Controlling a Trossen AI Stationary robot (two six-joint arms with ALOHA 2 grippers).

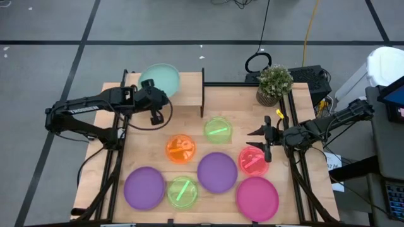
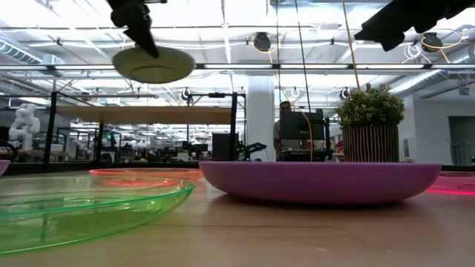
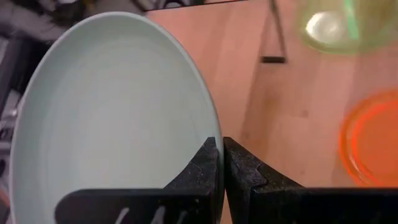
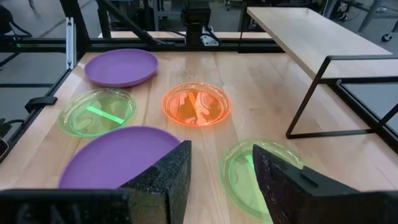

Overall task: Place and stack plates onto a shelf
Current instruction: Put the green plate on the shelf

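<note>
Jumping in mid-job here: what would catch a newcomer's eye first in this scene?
Probably the pale teal plate, pinched at its rim by the shut left gripper and held in the air over the shelf at the table's far left. Next, the bright plates scattered across the tabletop: two purple, two green, an orange, a red-pink and a magenta one. The open right gripper hovers well above the table.
</note>
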